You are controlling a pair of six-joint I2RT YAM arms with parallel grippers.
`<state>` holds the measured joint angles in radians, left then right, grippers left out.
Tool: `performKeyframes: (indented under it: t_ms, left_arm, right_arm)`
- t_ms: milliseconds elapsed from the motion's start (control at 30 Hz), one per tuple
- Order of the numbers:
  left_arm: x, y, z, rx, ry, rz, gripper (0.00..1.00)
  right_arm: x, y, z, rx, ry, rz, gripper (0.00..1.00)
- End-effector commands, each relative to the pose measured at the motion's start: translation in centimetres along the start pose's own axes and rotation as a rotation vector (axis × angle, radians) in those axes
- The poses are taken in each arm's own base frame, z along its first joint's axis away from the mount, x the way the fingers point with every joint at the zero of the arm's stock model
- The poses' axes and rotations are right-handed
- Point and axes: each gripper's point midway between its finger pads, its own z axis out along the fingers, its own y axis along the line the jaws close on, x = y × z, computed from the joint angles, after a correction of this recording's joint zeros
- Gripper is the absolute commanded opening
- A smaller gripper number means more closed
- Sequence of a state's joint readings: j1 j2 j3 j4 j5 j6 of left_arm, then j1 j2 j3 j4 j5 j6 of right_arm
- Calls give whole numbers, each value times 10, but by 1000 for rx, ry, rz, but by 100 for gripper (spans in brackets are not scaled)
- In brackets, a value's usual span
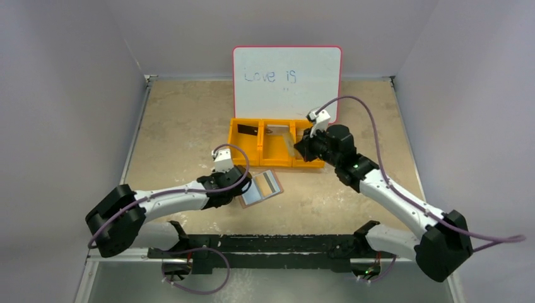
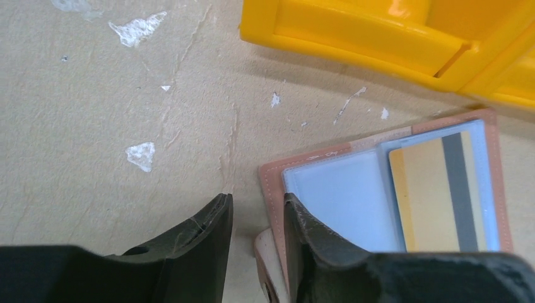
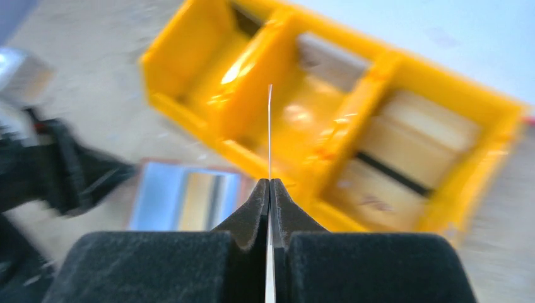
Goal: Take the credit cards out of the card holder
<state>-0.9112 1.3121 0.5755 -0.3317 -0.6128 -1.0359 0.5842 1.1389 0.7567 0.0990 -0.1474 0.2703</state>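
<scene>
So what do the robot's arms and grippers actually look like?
The left arm and right arm have white shells and bulky black joints, each trailing a purple cable. The left gripper and right gripper have two matte black, wedge-shaped fingers.

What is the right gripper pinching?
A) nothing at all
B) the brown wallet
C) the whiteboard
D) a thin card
D: the right gripper is shut on a thin card, which its wrist camera shows edge-on, sticking up between the fingers with the tray behind it.
</scene>
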Motion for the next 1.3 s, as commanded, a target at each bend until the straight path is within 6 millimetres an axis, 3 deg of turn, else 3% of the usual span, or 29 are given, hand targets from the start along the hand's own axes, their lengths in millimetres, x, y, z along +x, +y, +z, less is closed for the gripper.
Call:
performKeyframes:
  t_ms: [0,67,133,200,333,633,767,900,1100,1267]
  left_arm:
    - [-20,-4,-16,30,-42,-25,40]
    - [-27,-5,-20,29,-54,-24,44]
    - [-33,-6,-24,28,-64,-19,45]
    - [-38,-8,-27,37,-71,-18,46]
    - [-45,-14,-32,51,-77,-17,46]
    - [-64,-30,-53,160,-102,-56,49]
    - [-70,-34,-59,191,-116,-77,50]
    - [-74,-35,-63,203,-124,-90,54]
    - [-81,-37,-70,225,-138,-108,58]
    - [-82,-39,-72,233,-138,-110,58]
  right_arm:
    - [-54,-72,-41,370,-118,-314,0]
    - [-72,-95,-54,466,-129,-358,0]
    - [-77,-109,-53,475,-67,-402,0]
    - [-64,-103,-39,333,39,-493,0]
    - [-71,-102,-33,237,126,-566,0]
    - [-34,-87,-20,-30,312,-698,0]
    - [-22,-93,-11,-57,380,-713,0]
    - [4,-101,-4,-113,499,-724,0]
    - [6,-111,14,-123,507,-762,0]
    - [30,-121,24,-151,593,-749,0]
